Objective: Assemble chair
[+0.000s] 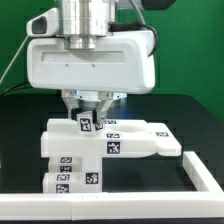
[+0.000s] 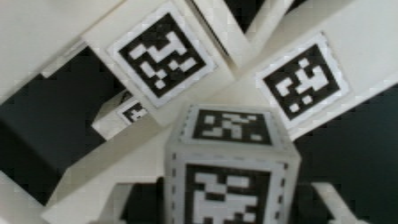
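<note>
The robot's two-finger metal gripper (image 1: pixel 88 108) points straight down over a small matte white plastic block with black-and-white tags (image 2: pixel 228 168); the jaws stand close on either side of the block. In the wrist view the gap is narrow, and the pads press on the block, holding it.

The block stands upright on, or just above, a flat matte white plastic slab (image 1: pixel 135 140) bearing several tags; which of the two it is cannot be told. The slab sits raised above the black tabletop (image 1: pixel 25 130) about midway between its far and near edges. Beneath the slab lie blocky white plastic bars (image 1: pixel 70 176), also tagged; together these are the chair's pieces. A long thin white untagged rail (image 1: pixel 200 172) runs along the near edge and turns at the near corner on the exterior view's right.

The step in hand looks like seating the block at the slab. To do it well:

- keep the wrist vertical so the block stays square to the slab;
- keep the block centred between the pads, so it does not twist;
- move slowly and straight down, since a sideways nudge would likely shift the slab and the bars beneath it;
- release only once the block sits flush.
</note>
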Controlling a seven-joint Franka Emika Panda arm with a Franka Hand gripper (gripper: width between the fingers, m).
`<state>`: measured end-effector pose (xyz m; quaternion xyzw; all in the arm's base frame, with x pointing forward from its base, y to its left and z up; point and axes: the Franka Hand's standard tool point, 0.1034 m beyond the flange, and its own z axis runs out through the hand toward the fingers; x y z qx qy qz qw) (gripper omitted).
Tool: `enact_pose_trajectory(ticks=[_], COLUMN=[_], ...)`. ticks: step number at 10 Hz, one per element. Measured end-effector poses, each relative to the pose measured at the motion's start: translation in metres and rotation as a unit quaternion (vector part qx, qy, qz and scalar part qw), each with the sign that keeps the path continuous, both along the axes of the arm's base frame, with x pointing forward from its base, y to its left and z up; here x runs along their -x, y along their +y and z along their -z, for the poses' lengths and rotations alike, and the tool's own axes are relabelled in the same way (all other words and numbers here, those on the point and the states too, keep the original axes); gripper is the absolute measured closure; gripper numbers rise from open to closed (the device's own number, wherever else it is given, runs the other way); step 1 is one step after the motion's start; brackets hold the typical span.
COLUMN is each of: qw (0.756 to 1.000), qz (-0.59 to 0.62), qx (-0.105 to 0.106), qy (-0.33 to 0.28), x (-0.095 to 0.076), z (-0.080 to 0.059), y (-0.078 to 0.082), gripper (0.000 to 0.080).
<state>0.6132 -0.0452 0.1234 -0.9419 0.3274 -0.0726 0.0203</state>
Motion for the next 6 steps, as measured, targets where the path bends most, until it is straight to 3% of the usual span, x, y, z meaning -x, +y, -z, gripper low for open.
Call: enact_pose_trajectory(ticks=[3,6], qw=[0.996,0.968], qz=[0.083,0.248], qx=[-0.014,-0.045], qy=[0.003,0.015], x=[-0.0002,0.0013], z=[0.0002,0.0014], y=[0.0008,0.0037], gripper=[0.0512,0.0512])
